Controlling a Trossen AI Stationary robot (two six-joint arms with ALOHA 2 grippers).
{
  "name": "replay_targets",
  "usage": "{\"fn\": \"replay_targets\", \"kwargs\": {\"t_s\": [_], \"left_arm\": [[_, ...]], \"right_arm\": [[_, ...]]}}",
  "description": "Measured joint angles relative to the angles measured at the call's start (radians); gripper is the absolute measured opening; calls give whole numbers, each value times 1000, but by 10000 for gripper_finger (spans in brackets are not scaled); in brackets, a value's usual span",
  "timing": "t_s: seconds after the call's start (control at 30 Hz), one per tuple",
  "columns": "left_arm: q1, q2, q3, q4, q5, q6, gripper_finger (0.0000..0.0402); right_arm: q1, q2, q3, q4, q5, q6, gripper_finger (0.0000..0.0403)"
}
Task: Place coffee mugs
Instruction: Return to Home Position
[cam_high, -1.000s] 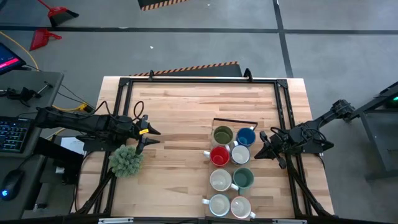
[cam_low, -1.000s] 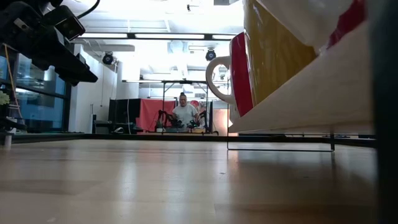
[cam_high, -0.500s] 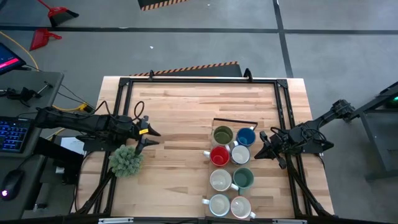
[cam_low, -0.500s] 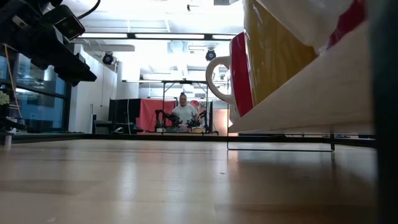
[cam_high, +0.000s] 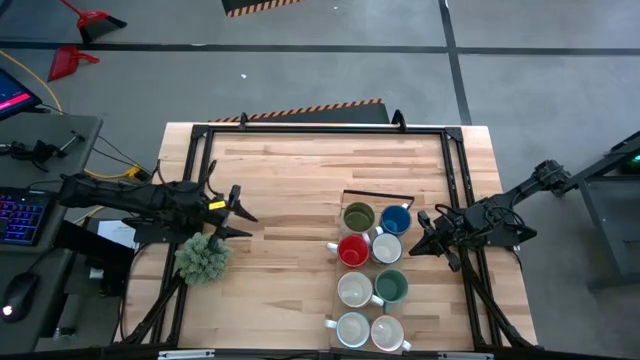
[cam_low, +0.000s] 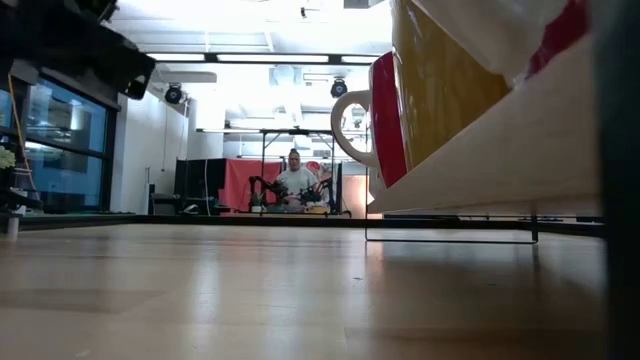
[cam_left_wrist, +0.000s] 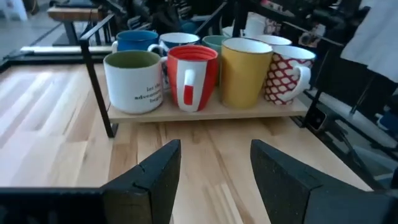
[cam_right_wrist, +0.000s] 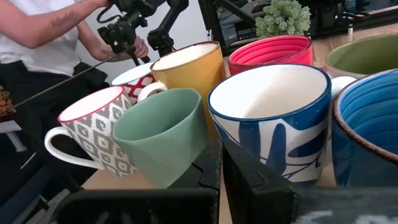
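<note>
Several coffee mugs stand in two rows on a low wooden shelf (cam_left_wrist: 211, 112) right of the table's middle: olive green (cam_high: 358, 217), blue (cam_high: 396, 219), red (cam_high: 352, 250), teal green (cam_high: 391, 287) and white ones (cam_high: 354, 289). My left gripper (cam_high: 240, 213) hovers open and empty at the table's left, pointing level at the shelf; its fingers (cam_left_wrist: 155, 177) frame bare wood. My right gripper (cam_high: 415, 248) is shut just right of the mugs, its tip before the blue-patterned mug (cam_right_wrist: 273, 118) and the teal green one (cam_right_wrist: 161, 130). The high view shows a small gap.
A bushy green plant (cam_high: 203, 257) sits at the table's left, just nearer than my left gripper. A black frame (cam_high: 320, 130) runs round the table. Bare wood lies between the left gripper and the shelf. A person (cam_low: 296, 180) sits far behind; a person's arm (cam_right_wrist: 43, 28) shows beyond the mugs.
My left gripper has tipped up and risen a little, nearly leaving the low view at the top. The mugs and my right gripper have kept still.
</note>
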Motion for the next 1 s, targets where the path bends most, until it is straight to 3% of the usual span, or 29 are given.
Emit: {"fn": "replay_targets", "kwargs": {"t_s": [0.23,0.63,0.83,1.0], "left_arm": [[-30,-92,-118,72,26,-9,184],[-34,-102,-230,244,28,42,184],[-14,-95,-230,154,-109,277,184],[-12,-95,-230,79,-164,316,184]], "right_arm": [[0,0,0,0,0,0,0],[0,0,0,0,0,0,0],[0,0,0,0,0,0,0],[0,0,0,0,0,0,0]]}}
